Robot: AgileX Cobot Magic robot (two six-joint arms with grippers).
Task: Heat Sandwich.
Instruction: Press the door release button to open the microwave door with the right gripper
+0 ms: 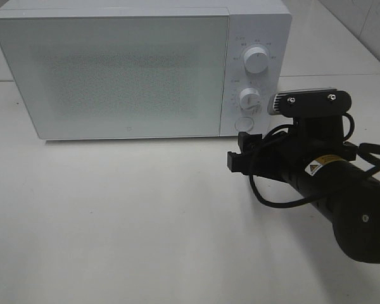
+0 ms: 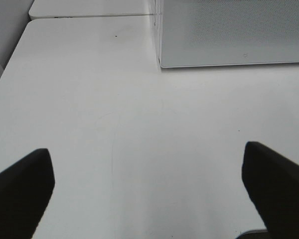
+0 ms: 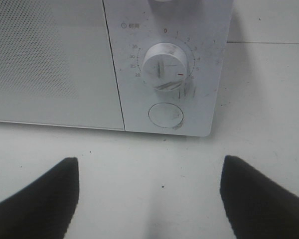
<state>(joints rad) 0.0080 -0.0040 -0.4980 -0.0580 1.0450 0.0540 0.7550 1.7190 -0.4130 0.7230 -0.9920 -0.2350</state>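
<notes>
The white microwave point(image 1: 114, 69) stands at the far side of the desk point(image 1: 114, 221) with its door point(image 1: 111, 73) shut. The door panel is frosted, so what is inside cannot be told. The sandwich shows in none of the views, and its place relative to either pair of fingers cannot be told.

The right arm point(image 1: 342, 196) reaches in from the near right, low over the desk. Its gripper point(image 3: 149, 199) faces the microwave's control panel at the right end. The right fingers point(image 3: 40, 199) are spread wide with nothing between them. They sit just on the near side of the panel, apart from it. Beyond them are the lower dial point(image 3: 165, 64) and, below it, the round button point(image 3: 165, 115). The upper dial point(image 1: 256, 62) sits above these.

The left gripper point(image 2: 149, 194) is outside the high view. Its fingers point(image 2: 20, 194) are also spread wide and empty over bare desk. They are well apart from the microwave, whose near-left bottom corner shows beyond them.
</notes>
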